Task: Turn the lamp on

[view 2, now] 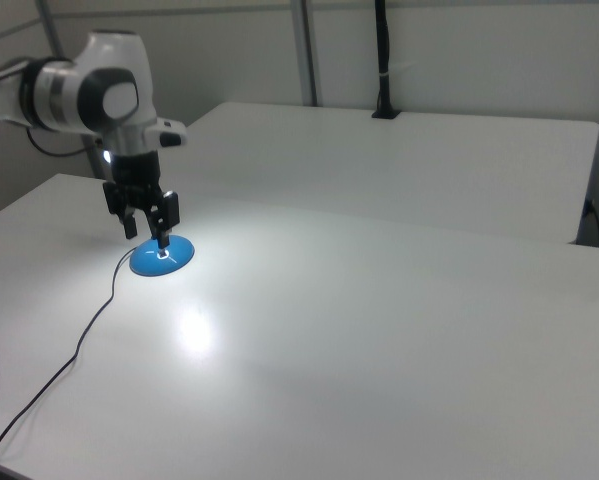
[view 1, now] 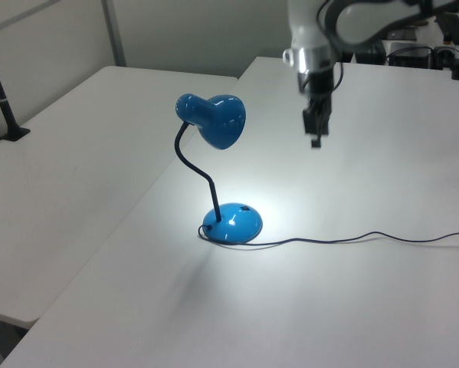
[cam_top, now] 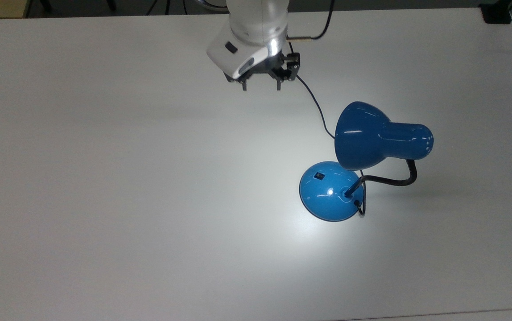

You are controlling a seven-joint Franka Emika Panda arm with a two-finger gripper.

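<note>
The end effector (cam_top: 261, 85) hangs open and empty, well apart from the lit blue desk lamp (cam_top: 332, 191). Light pools on the white surface (cam_top: 126, 178).

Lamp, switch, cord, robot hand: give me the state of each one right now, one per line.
Lamp: lit, upright, shade casting a bright patch on the table.
Switch: on the base, nothing touching it.
Cord: slack, trailing across the table.
Hand: open, empty, raised clear of the lamp.
</note>
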